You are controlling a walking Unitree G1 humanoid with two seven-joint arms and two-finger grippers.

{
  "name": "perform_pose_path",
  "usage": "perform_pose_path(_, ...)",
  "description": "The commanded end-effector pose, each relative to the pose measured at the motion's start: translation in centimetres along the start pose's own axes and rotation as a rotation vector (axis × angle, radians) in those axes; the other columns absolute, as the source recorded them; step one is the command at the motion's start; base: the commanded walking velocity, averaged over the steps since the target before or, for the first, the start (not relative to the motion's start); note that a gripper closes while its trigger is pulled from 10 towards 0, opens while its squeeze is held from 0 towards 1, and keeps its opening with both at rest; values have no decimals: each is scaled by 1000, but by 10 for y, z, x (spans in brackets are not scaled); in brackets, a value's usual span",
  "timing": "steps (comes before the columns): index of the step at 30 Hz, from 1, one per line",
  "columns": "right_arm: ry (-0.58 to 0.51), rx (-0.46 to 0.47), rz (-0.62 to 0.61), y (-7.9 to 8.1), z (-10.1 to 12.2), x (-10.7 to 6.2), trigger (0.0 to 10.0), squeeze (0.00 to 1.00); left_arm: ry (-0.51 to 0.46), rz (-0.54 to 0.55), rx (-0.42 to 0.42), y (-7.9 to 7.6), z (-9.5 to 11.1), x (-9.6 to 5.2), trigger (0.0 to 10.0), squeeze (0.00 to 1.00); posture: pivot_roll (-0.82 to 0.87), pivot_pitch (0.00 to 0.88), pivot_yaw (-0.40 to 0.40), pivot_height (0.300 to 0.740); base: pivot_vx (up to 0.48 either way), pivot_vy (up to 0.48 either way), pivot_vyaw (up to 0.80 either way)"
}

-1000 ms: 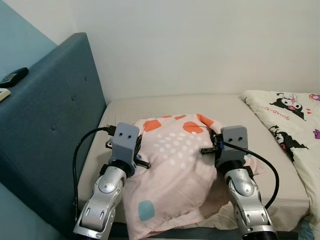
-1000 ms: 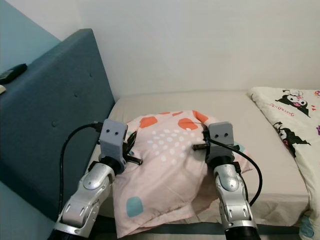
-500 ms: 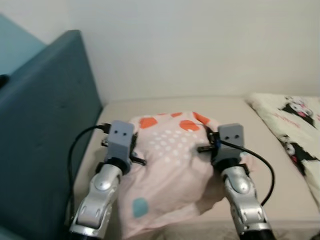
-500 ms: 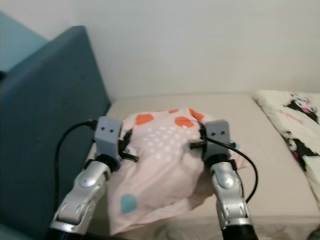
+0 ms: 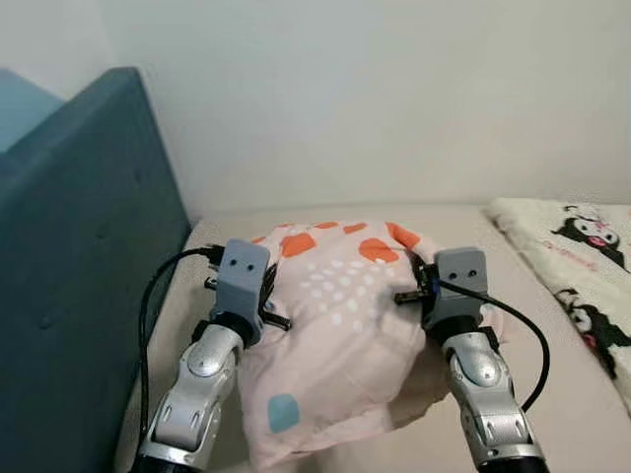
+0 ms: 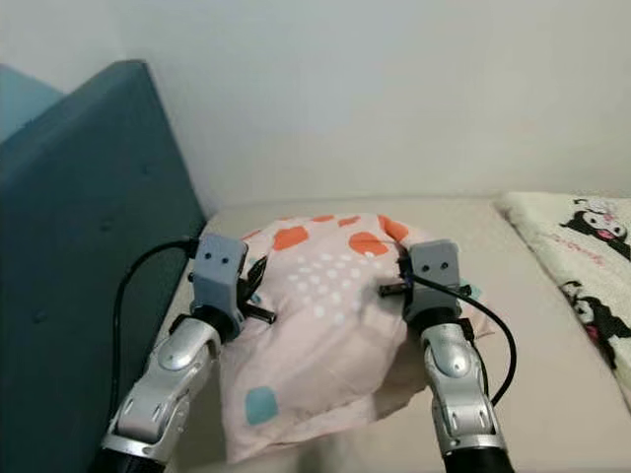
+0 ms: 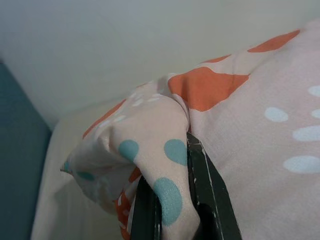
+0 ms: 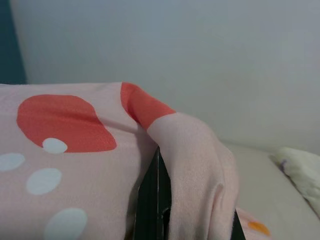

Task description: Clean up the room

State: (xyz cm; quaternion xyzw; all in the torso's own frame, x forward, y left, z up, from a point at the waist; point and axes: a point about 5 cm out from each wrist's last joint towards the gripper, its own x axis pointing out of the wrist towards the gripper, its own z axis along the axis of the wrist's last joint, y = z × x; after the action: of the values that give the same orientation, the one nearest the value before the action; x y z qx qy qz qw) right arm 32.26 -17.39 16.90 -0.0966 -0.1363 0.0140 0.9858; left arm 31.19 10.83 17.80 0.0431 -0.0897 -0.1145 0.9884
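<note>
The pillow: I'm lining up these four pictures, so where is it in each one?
Left eye view: pillow low in the middle, between left gripper and right gripper.
Right eye view: low in the middle, likewise.
Left wrist view: a fold pinched between the black fingers.
Right wrist view: a fold over the fingers.
Shared landmark: the orange patches.

A soft pale-pink fabric pillow (image 5: 340, 335) printed with orange patches, white dots and teal spots is held up over the near part of the bed, bunched and sagging, its left and right edges pinched into folds.
</note>
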Motion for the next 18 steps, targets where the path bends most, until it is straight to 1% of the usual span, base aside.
perform_pose_path(1,-35,-4,-46,-8,7,1,10000,0,-27,0,15,3,3,-2,10000,0,-17,88,20,740,0,0,0)
perform_pose_path(13,-31,0,-54,-9,6,-2,10000,0,-36,-34,32,0,5,1,10000,0,-12,93,25,740,0,0,0)
perform_pose_path(18,-29,2,-58,-8,5,-2,10000,0,-42,-41,37,0,6,2,10000,0,-9,98,28,740,0,422,0)
